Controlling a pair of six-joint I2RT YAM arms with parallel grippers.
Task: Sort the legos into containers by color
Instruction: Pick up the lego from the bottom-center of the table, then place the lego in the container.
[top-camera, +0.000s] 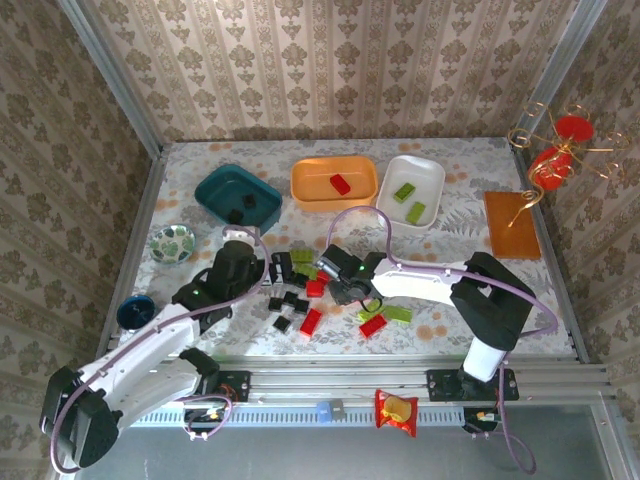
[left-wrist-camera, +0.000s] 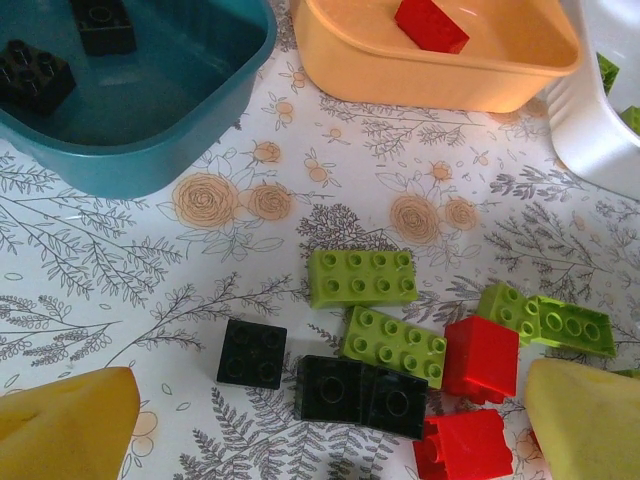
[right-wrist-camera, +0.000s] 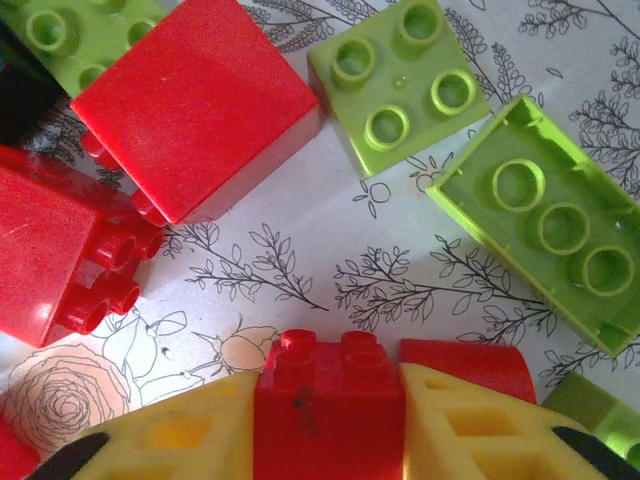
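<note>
Red brick (right-wrist-camera: 328, 385): on table (right-wrist-camera: 300, 215), in loose pile in front of trays, clamped between pads of my right gripper (right-wrist-camera: 330, 430). Just beside it: more red bricks (right-wrist-camera: 195, 100), green bricks (right-wrist-camera: 400, 85). My left gripper (left-wrist-camera: 325, 425): jaws wide apart, over black bricks (left-wrist-camera: 251, 353), holding nothing. Beyond pile: teal tray (top-camera: 225, 185) with black bricks, orange tray (top-camera: 310, 180) with one red, white tray (top-camera: 425, 172) with two green.

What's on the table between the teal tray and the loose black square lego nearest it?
Nothing. In the left wrist view, the stretch from the teal tray down to the black square lego is bare flowered tablecloth.
</note>
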